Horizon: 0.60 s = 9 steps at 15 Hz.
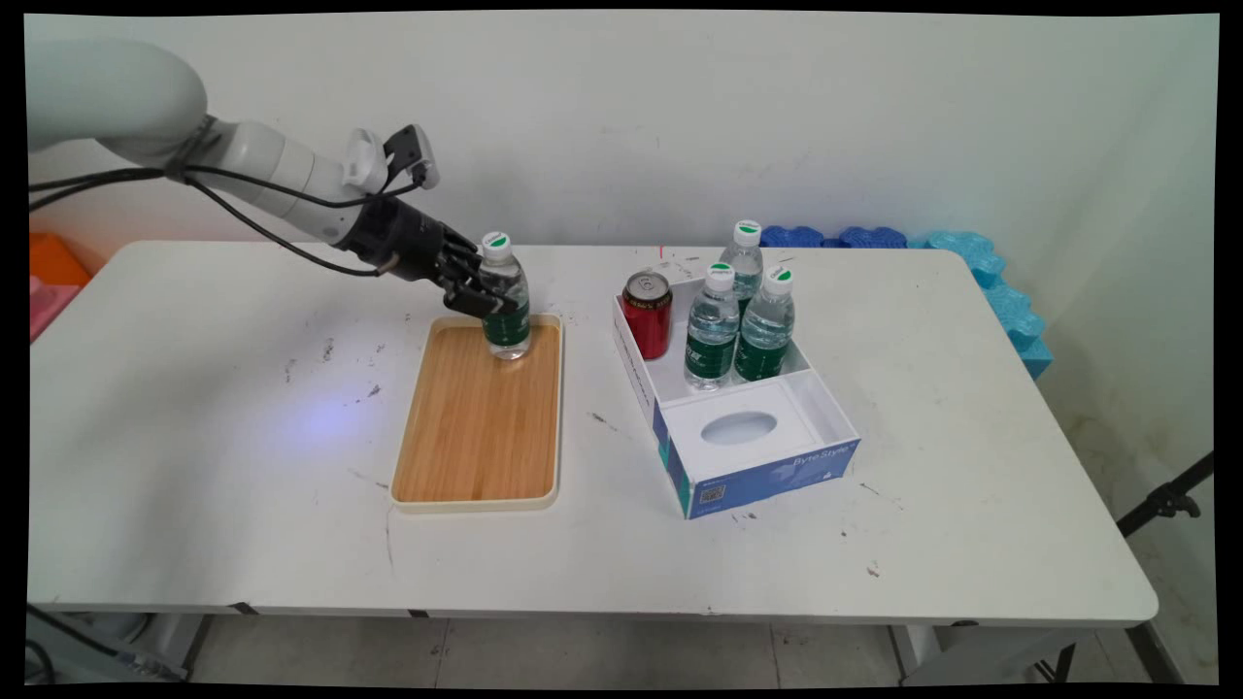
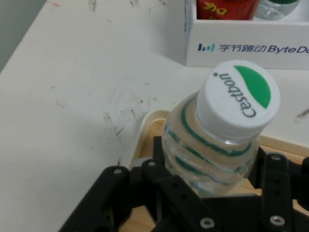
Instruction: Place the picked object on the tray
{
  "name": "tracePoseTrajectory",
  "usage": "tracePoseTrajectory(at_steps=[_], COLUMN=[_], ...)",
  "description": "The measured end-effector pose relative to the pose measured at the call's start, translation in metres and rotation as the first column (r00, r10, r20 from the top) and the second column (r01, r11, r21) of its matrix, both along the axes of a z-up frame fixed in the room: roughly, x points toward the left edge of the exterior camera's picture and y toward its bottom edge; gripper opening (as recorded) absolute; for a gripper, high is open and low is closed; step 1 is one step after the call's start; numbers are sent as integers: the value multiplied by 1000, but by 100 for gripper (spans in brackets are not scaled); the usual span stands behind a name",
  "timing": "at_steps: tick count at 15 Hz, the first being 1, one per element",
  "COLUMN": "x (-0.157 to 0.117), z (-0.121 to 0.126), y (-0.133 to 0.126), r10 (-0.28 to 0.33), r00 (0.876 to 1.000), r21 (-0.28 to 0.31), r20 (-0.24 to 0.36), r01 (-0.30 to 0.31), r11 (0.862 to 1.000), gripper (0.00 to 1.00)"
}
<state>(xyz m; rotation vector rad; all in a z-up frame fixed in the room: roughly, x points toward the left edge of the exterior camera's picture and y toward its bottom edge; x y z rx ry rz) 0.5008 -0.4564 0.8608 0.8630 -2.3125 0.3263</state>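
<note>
The clear plastic water bottle with a green label and a white, green-marked cap [image 1: 505, 296] [image 2: 217, 140] stands upright at the far end of the rectangular wooden tray with a cream rim [image 1: 481, 413] [image 2: 145, 126], at about 12 o'clock on the tray's floor. The black two-finger gripper [image 1: 488, 299] [image 2: 210, 188] reaches in from 10 o'clock and is clamped on the bottle's body, its fingers pressed to either side of the ribbed plastic above the label; in the hand view the cap reads "Cestbon" and the black linkage flanks the bottle. At 3 o'clock from the tray, apart from it, sits an open white cardboard box with a blue printed front [image 1: 748, 447] [image 2: 241, 48]. In its far compartment stand a red drinks can [image 1: 648, 313] [image 2: 224, 8] and three more clear water bottles with green labels [image 1: 743, 316], all upright and close together; the near compartment holds a white insert with an oval hole. Everything rests on the white table [image 1: 243, 437] [image 2: 72, 96], scuffed with dark marks. Blue foam pieces [image 1: 981, 262] lie along the table's far right edge, at about 2 o'clock.
</note>
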Motion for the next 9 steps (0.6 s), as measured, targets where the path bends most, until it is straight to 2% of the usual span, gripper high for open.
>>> tracePoseTrajectory(at_steps=[5,6,9], x=[0,0,-1], z=[-9,-10,-12], y=[-2,-2,-1], r10=[1,1,-2], r00=[1000,1000,1000], r21=[2,2,4], r20=[-8,-10,-16], r01=[-1,-1,2], r11=[1000,1000,1000], gripper=[0,100,100])
